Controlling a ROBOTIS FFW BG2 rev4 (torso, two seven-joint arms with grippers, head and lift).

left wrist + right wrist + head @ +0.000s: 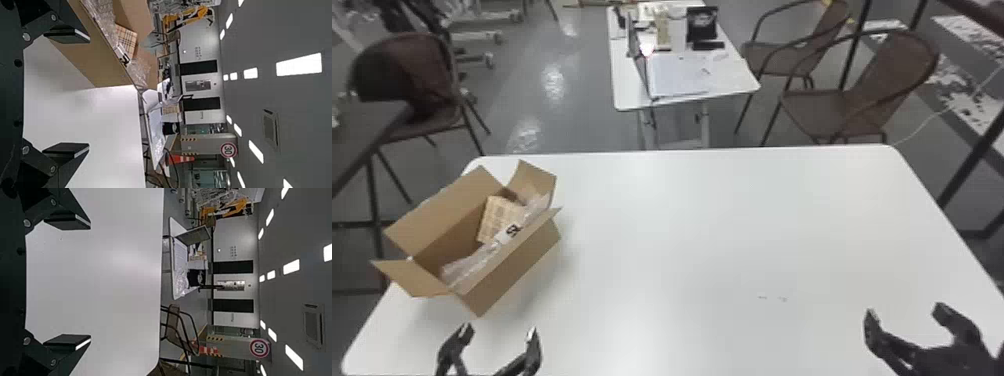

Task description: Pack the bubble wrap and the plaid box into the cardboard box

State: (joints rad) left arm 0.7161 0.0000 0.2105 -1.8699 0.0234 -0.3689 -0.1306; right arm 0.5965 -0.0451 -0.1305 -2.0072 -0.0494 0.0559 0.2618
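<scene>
Just beyond the left gripper [499,332]: cardboard box [518,269] on the table [692,225], flaps open | inside it: plaid box [499,216], bubble wrap [466,267] lying along the wall nearer that gripper | left gripper: fingers wide apart | right gripper [906,313]: well apart from the cardboard box, fingers likewise spread wide

Passage over worktop [722,225] at middle and right, cardboard box [514,267] blocking the left, flaps [412,280] splayed around its opening
</scene>
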